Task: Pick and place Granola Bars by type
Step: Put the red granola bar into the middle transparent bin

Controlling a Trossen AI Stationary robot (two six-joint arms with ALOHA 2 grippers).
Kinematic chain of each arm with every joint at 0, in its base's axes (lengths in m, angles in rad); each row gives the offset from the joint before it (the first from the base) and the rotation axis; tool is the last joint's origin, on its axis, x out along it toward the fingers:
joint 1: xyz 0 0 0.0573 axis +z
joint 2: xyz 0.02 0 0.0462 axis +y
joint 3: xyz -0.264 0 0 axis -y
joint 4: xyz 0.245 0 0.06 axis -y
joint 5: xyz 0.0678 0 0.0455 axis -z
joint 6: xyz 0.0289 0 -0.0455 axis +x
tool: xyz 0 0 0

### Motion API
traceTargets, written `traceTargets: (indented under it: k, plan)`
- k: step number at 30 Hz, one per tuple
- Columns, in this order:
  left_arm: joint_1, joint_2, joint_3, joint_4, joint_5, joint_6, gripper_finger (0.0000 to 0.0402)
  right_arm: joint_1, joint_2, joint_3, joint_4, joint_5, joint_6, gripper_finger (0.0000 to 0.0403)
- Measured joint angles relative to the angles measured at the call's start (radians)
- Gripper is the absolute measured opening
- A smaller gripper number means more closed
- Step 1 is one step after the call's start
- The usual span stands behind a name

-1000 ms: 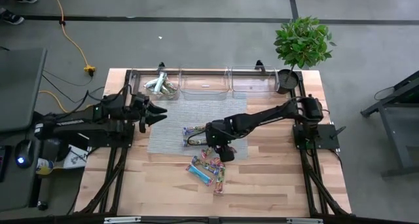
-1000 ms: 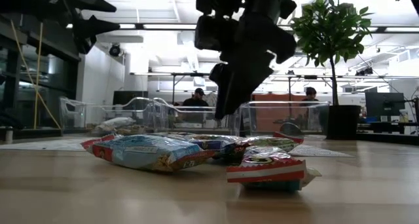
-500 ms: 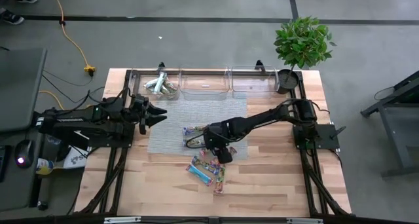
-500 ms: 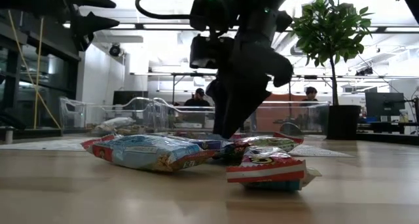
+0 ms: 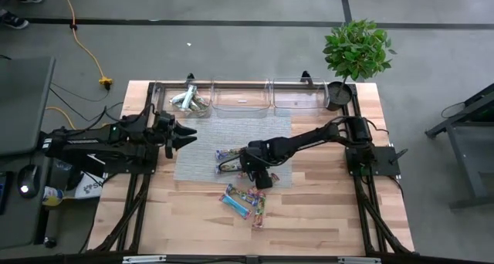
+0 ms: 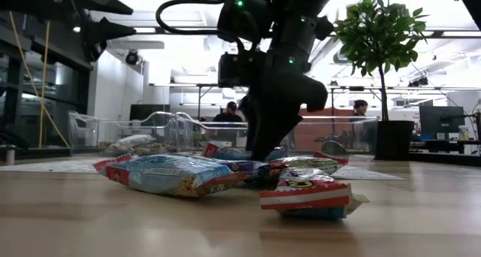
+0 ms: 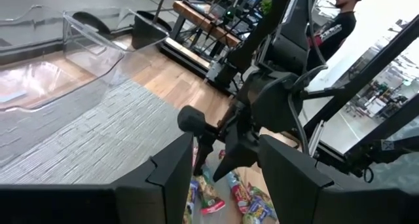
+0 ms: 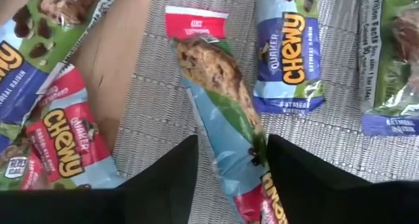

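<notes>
near pile: loose Granola Bars [image 5: 245, 201] on bare tabletop [image 5: 324, 218], front of centre, wrappers overlapping; low view shows a blue one [image 6: 169, 174] and a red-edged one [image 6: 308, 191] nearest.
mat bars: more bars on the grey mat [image 5: 201, 144], just beyond the pile; wrist view shows a blue-green bar with red end [image 8: 219, 99] and a purple-labelled bar [image 8: 288, 50] beside it, apart.
right pincer [image 5: 258, 169]: down low at mat's front edge, fingers [image 8: 163, 185] straddling the blue-green bar, one each side, gap either side. Partly open and closing in; no grip yet by my read.
handling: light, thin foil wrappers; slick, crinkly, soft-ish inside. Likely to slide or twist under a pinch. Best taken across the narrow width near mid-length, not by the crimped end.
risk: neighbours lie close; a finger could nudge the red bar [image 8: 55, 152] by the mat edge.
left pincer [image 5: 185, 133]: hangs above mat's left side, well apart from the bars, fingers spread, nothing held. Waiting.
far bins: row of clear bins [image 5: 243, 98] along the far edge; leftmost has a few silver-green bars [image 5: 187, 100], the others look bare.
plant: potted plant [image 5: 355, 52] at far right corner.
hidden: straddled bar's lower end cut off between the fingers; contact not confirmable. Pile count unclear, some bars buried. Fingertips blocked in low view.
</notes>
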Motion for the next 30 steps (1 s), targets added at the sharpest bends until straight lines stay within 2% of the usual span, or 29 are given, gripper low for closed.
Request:
traceTargets:
  k: [7, 15, 19, 23, 26, 30]
  plan:
    - [0.0, 0.0, 0.0, -0.009, -0.002, -0.002, 0.0172, 0.0, 0.0, 0.0, 0.0, 0.048, 0.028, 0.0118]
    - [0.0, 0.0, 0.0, -0.009, -0.002, -0.003, 0.0172, 0.0, -0.03, 0.0, 0.005, 0.016, 0.112, 0.0071]
    - [0.0, 0.0, 0.0, -0.01, -0.002, -0.008, 0.0172, 0.0, -0.074, 0.0, 0.035, 0.026, 0.148, 0.0063]
    - [0.0, 0.0, 0.0, -0.012, -0.008, -0.009, 0.0172, -0.02, -0.137, 0.002, 0.073, 0.1, 0.154, 0.0063]
    - [0.0, 0.0, 0.0, -0.013, -0.026, -0.009, 0.0172, -0.06, -0.186, 0.002, 0.135, 0.171, 0.135, 0.0063]
    - [0.0, 0.0, 0.0, -0.008, -0.035, -0.009, 0.0172, -0.142, -0.235, 0.002, 0.211, 0.197, 0.127, 0.0063]
